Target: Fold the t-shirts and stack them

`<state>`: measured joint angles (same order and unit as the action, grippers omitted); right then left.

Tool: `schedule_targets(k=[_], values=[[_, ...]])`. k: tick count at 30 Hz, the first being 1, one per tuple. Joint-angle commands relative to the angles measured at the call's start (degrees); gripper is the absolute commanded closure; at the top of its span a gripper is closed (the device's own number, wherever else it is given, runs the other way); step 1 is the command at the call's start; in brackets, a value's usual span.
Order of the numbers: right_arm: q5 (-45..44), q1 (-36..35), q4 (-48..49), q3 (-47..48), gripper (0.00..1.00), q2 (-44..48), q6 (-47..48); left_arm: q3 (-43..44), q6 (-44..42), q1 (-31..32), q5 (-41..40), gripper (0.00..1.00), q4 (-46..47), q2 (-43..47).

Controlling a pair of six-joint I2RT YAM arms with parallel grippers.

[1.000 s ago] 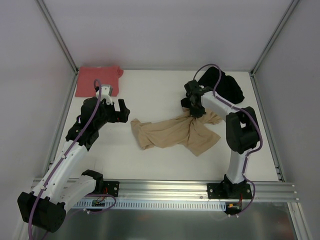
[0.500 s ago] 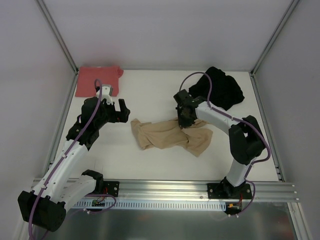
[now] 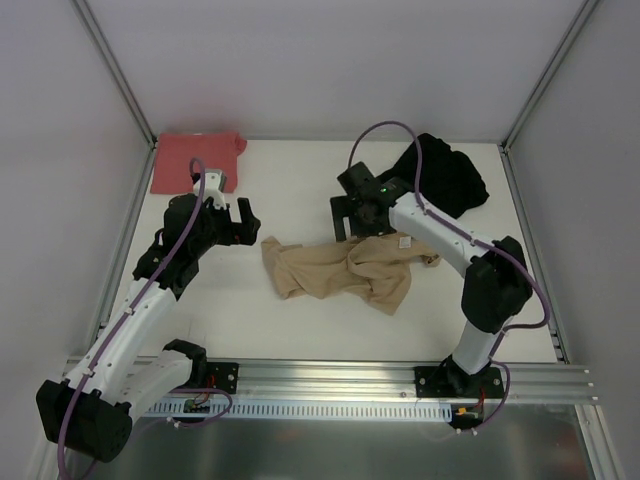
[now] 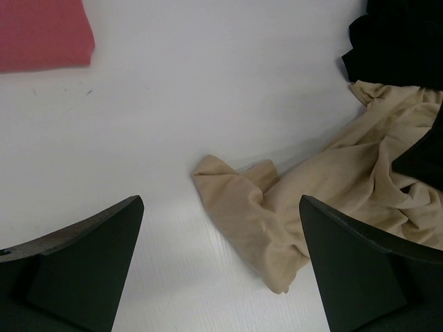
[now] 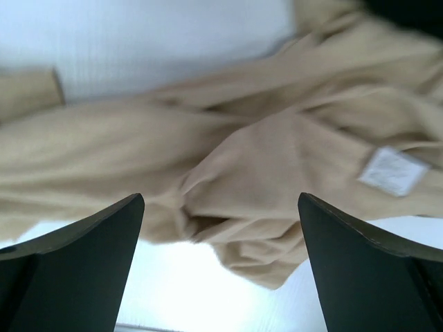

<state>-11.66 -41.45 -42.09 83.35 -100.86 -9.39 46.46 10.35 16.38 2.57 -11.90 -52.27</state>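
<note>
White table (image 3: pixel 300 190) fills the middle of the overhead view. The biggest cloth thing is the tan t-shirt (image 3: pixel 340 270), crumpled into a long bunch. It lies directly below the right gripper (image 3: pixel 355 222), just under its fingertips. From the left gripper (image 3: pixel 245 220) it sits ahead and off to the right, with 1 sleeve end pointing toward the gap between the fingers, not touching them.

The black t-shirt (image 3: pixel 450 175) is a heap beyond the right fingers, close by but apart. The salmon-red t-shirt (image 3: pixel 195 160) lies flat and looks folded, beyond the left fingers toward the far left corner.

Both grippers have their fingers spread wide with nothing pinched. The right wrist view is blurry, with tan cloth filling the space between the 2 fingers (image 5: pixel 76 270). There's a small white label (image 5: pixel 393 171) on the right finger's side.
</note>
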Motion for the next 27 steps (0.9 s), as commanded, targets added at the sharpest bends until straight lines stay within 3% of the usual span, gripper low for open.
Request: schedule_targets(k=[1, 6, 14, 23, 24, 25, 26, 27], values=[[-7.5, 6.9, -4.3, 8.2, 0.00, 0.9, 3.1, 2.2, 0.6, -0.7, 0.9, 0.01, 0.8, -0.4], [-6.6, 14.8, -4.5, 17.3, 0.01, -7.0, 5.2, 2.1, 0.5, -0.7, 0.6, 0.01, 0.8, 0.0], [-4.3, 18.7, -5.6, 31.1, 0.01, -20.1, 7.9, 2.2, 0.5, -0.7, 1.2, 0.01, 0.7, -0.4], [-3.0, 21.2, -4.0, 38.6, 0.04, -28.8, 8.8, 2.4, 0.2, -0.7, 1.6, 0.01, 0.7, 0.2], [-2.9, 21.6, -3.6, 38.7, 0.12, -29.2, 8.7, 2.4, 0.2, -0.7, 1.6, 0.01, 0.7, 0.2], [-3.6, 21.8, -3.4, 38.8, 0.60, -30.4, 8.2, 2.4, 0.2, -0.6, 1.6, 0.01, 0.7, 0.2], [-4.2, 22.5, -3.4, 38.8, 0.89, -30.7, 7.8, 2.5, 0.2, -0.7, 1.6, 0.01, 0.7, 0.2], [-5.0, 22.8, -2.8, 38.6, 1.00, -31.1, 7.3, 2.5, 0.2, -0.7, 1.7, 0.01, 0.7, 0.2]])
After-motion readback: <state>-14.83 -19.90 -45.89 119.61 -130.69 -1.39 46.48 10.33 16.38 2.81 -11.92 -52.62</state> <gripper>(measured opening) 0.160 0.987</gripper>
